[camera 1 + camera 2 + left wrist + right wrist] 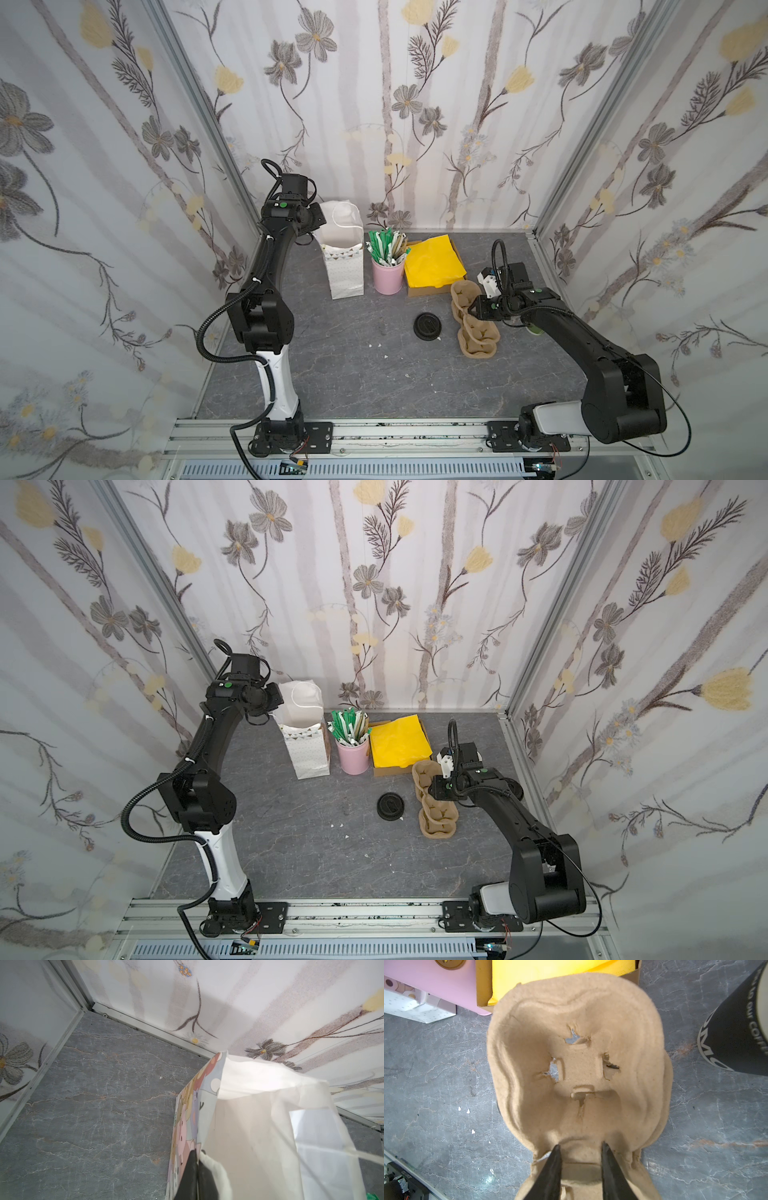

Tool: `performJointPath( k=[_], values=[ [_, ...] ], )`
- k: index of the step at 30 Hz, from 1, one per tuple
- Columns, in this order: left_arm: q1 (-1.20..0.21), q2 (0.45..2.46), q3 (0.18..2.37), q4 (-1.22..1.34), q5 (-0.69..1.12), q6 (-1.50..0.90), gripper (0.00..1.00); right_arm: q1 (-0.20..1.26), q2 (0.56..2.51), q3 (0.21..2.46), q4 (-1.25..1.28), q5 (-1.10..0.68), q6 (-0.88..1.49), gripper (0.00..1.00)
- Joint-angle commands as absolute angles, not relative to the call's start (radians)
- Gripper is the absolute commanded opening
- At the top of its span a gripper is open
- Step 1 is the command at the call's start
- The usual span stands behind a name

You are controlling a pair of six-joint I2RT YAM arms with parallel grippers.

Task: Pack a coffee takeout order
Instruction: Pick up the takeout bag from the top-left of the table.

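Nothing packed yet: white bag (pixel 249 1126) is pinched at its rim by the fully closed left claw (pixel 197 1154), and pulp carrier (pixel 581 1043) is clamped by the half-closed right claw (pixel 580 1147). Yellow napkins (pixel 434 259) boxed, lid (pixel 427 327) on worktop (pixel 353 374).

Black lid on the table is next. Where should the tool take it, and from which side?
Probably from straight above, jaws pinching the black lid at its rim on the side away from the pulp carrier. It lies flat on the table, so only the raised edge offers hold.
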State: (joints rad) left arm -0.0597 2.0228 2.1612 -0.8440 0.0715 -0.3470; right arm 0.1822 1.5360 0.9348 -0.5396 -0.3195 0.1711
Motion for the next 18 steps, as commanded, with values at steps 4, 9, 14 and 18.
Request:
performJointPath(
  k=[4, 9, 14, 18],
  values=[
    [-0.06, 1.991, 2.152, -0.857, 0.136, -0.389, 0.0, 0.182, 1.523, 0.939, -0.533, -0.328, 0.17, 0.29],
    [-0.067, 1.867, 2.045, -0.856, 0.108, -0.413, 0.0, 0.183, 1.515, 0.946, -0.544, -0.337, 0.172, 0.3],
    [-0.139, 1.678, 1.888, -0.868, -0.114, -0.396, 0.0, 0.183, 1.511, 0.96, -0.554, -0.341, 0.169, 0.3],
    [-0.281, 1.588, 1.793, -0.933, -0.386, -0.355, 0.0, 0.183, 1.508, 0.975, -0.568, -0.34, 0.169, 0.3]
  ],
)
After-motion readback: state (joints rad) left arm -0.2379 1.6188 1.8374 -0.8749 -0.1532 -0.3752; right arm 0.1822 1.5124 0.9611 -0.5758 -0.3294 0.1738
